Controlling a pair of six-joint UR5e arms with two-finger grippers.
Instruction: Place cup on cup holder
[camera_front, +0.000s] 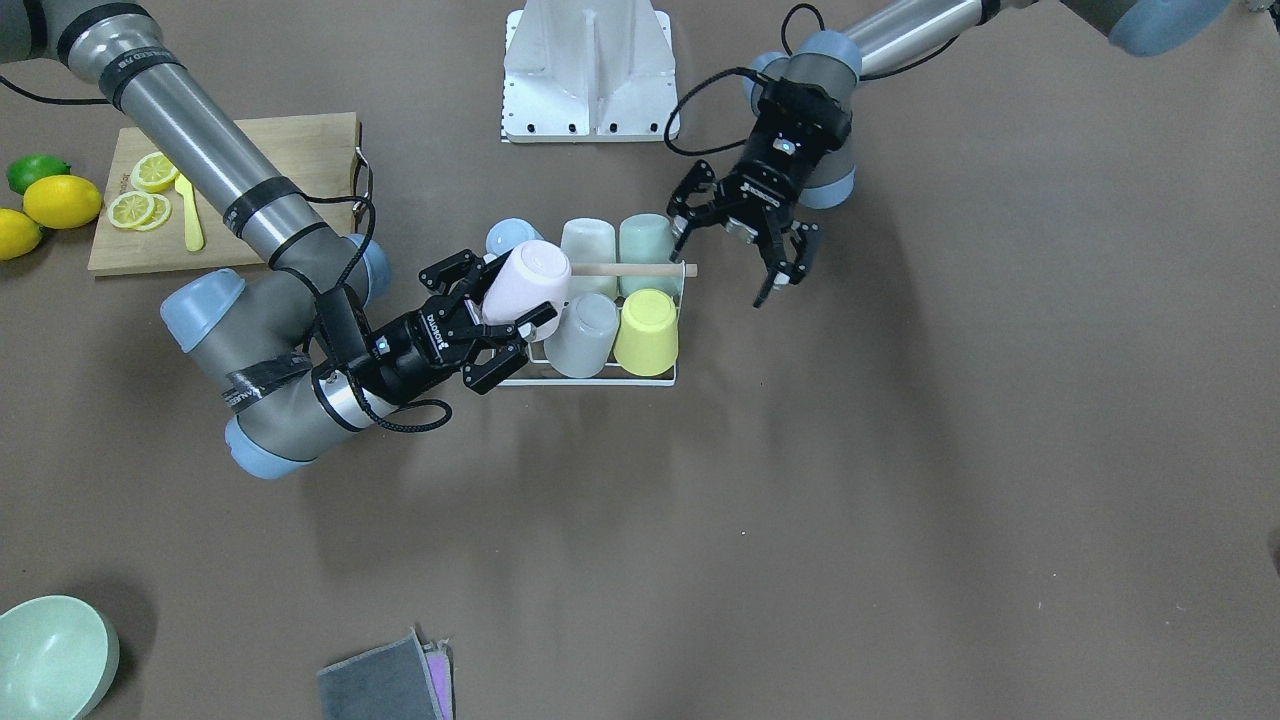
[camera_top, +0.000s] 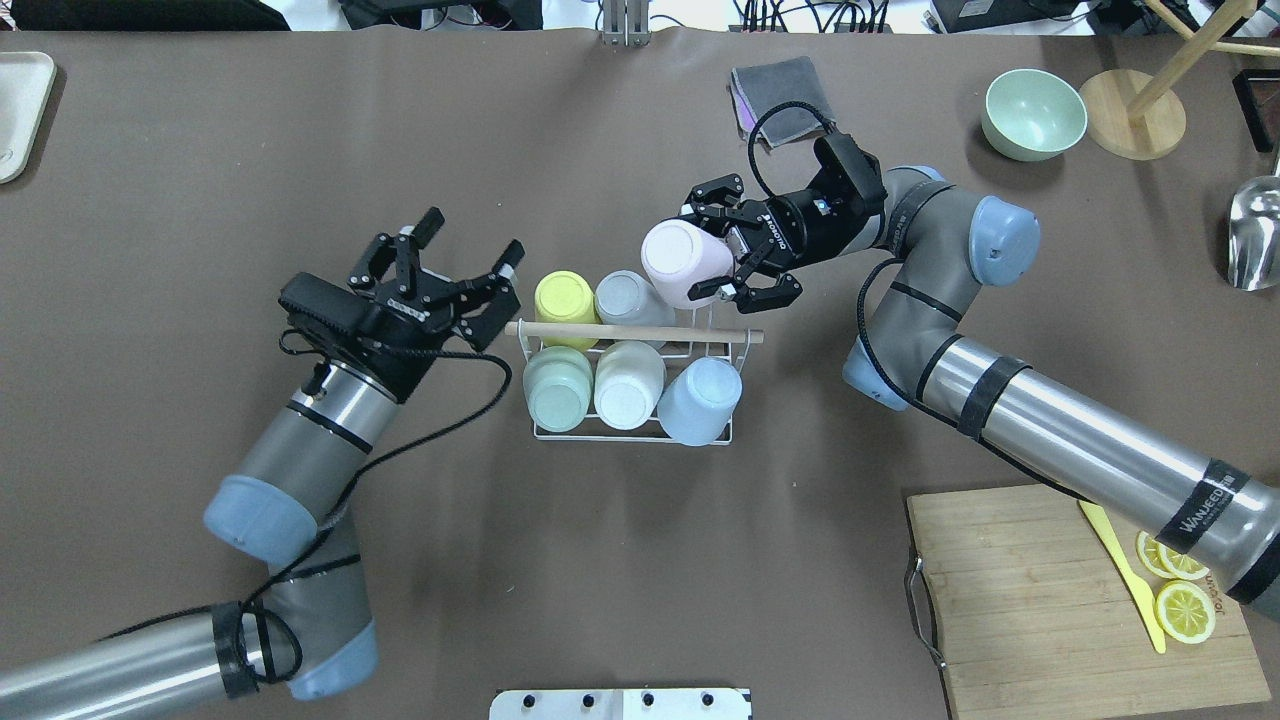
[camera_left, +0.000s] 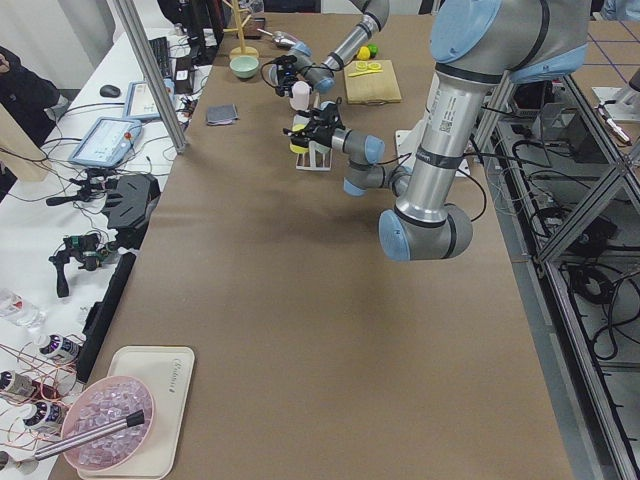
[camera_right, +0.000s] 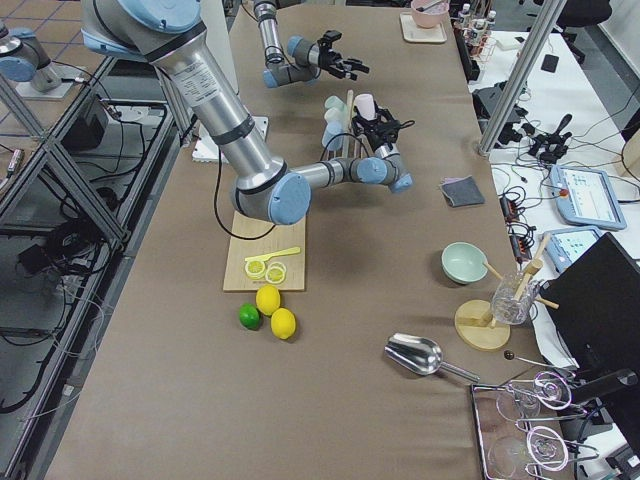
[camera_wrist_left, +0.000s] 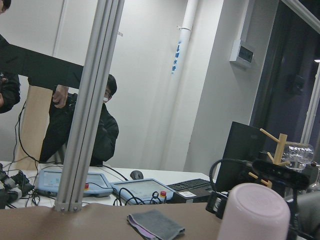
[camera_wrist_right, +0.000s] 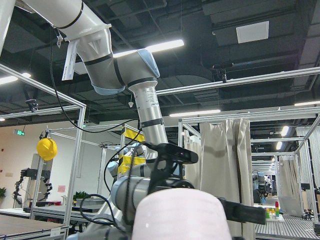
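Observation:
The cup holder (camera_top: 630, 436), a white wire rack with a wooden rod (camera_top: 640, 333) across its top, stands mid-table and also shows in the front-facing view (camera_front: 590, 381). Upturned yellow (camera_top: 565, 297), grey (camera_top: 625, 297), green (camera_top: 557, 388), white (camera_top: 630, 383) and blue (camera_top: 698, 400) cups sit on it. My right gripper (camera_top: 712, 255) is shut on a pink cup (camera_top: 680, 262), held tilted just above the rack's far right corner, where bare prongs (camera_top: 712, 320) show. My left gripper (camera_top: 470, 240) is open and empty, just left of the rack.
A wooden cutting board (camera_top: 1040, 590) with lemon slices and a yellow knife lies near right. A green bowl (camera_top: 1033, 113) and a grey cloth (camera_top: 780, 95) lie at the far side. Lemons and a lime (camera_front: 40, 200) lie beside the board.

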